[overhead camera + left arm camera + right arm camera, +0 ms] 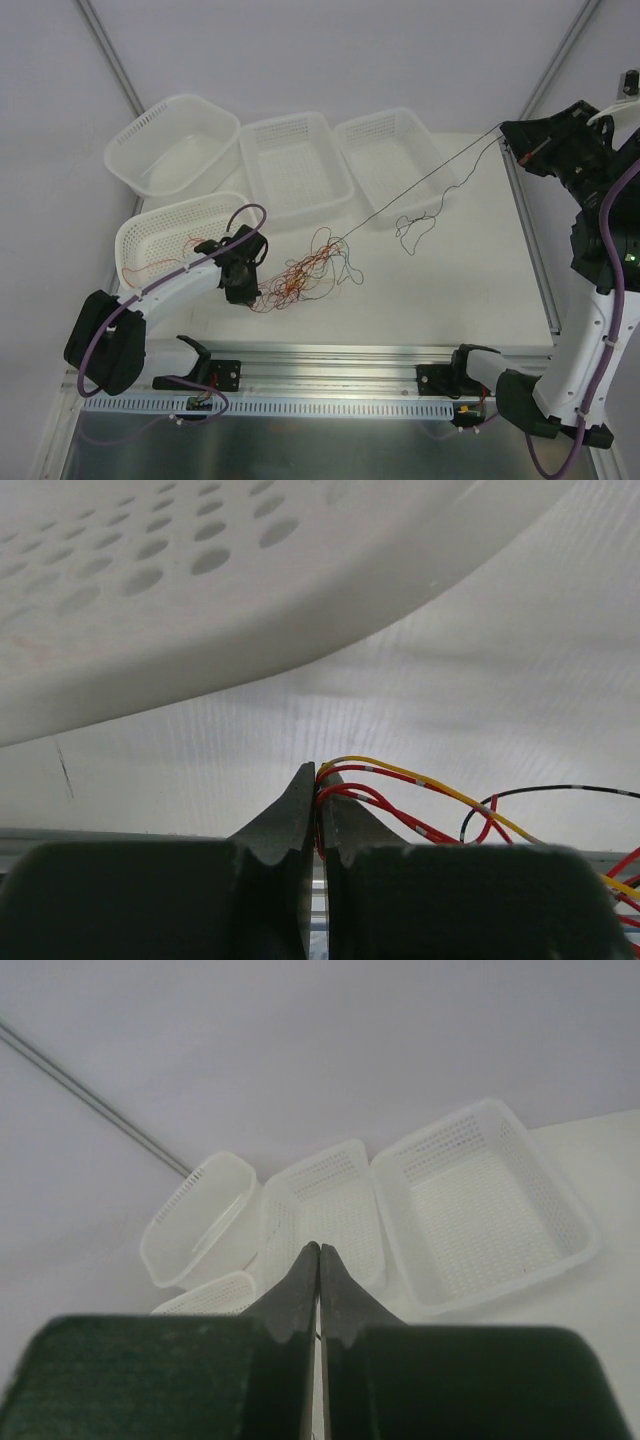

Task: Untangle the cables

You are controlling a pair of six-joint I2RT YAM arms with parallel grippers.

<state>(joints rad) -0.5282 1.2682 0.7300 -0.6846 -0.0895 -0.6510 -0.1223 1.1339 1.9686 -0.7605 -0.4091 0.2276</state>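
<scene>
1. Top view: you had most of the job ahead of you.
   - The cables lay as one knotted red-and-orange clump on the table, just right of the left gripper. That gripper's jaws were closed at the clump's left edge.
   - One black cable was drawn out taut. Its long axis ran straight from the clump up and to the right, to the right gripper raised near the table's far right corner.
   - A slack length of black wire looped on the table below that line.
   - No cable outside the baskets lay fully free of the clump.
   - Of the white baskets, the three far ones looked empty. The near-left one seemed to hold a few red strands, too fine to be sure of.

2. Left wrist view: your left gripper was fully closed, pinching several red and yellow strands at its tips.
   - The strands trailed off to the right, low over the table, with a black one arching behind them.
   - A basket wall stood close beyond the gripper.

3. Right wrist view: your right gripper had its jaws pressed together.
   - The wire was too thin to make out between them here. Judging by the taut line in the top view, the gripper held the black cable.
   - The baskets lay well ahead and below it.
</scene>
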